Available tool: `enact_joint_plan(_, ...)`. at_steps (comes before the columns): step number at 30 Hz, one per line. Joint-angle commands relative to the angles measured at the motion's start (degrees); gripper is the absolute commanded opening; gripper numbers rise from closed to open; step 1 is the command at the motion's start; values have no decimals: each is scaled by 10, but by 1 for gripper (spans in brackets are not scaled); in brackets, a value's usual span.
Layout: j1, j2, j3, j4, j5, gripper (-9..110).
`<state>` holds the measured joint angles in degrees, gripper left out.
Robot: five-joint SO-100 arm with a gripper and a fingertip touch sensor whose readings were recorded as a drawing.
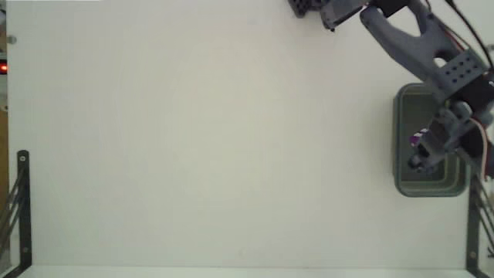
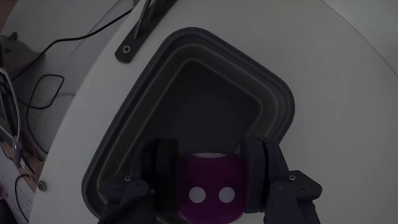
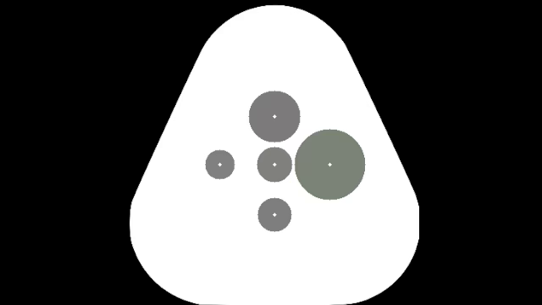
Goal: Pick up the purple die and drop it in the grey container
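The gripper [image 2: 209, 180] is clamped on the purple die [image 2: 208, 186], one dark finger [image 2: 163, 168] pressed to each side of the cube, and hangs over the open mouth of the grey container [image 2: 124, 127]. In the fixed view the gripper [image 1: 423, 149] sits above the inside of the tub, with the die [image 1: 417, 140] showing as a small purple spot near the tub's left wall.

The white surface [image 1: 201, 139] is the biggest thing in sight and lies bare across the whole left and middle of the fixed view, so there is wide free room on that side. The arm [image 1: 409, 38] reaches in from the top right and crosses over the container [image 1: 400, 123], which stands close to the surface's right edge. Black metal brackets [image 1: 21, 208] stand at the lower left and lower right corners of the fixed view, the right one just below the tub. In the wrist view a bracket [image 2: 140, 28] lies just beyond the container's far rim, and cables [image 2: 43, 68] trail past the surface's edge at left. The die's upward face shows two white dots.
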<state>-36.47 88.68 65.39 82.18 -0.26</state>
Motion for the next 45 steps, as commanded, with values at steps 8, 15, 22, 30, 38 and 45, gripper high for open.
enact_joint_plan(8,-9,44,5,-5,3,55)
enact_joint_plan(15,-9,44,5,-5,3,55)
enact_joint_plan(22,-9,44,5,-5,3,110)
enact_joint_plan(30,-9,44,5,-5,3,110)
enact_joint_plan(38,-9,44,5,-5,3,110)
enact_joint_plan(45,-9,44,5,-5,3,110)
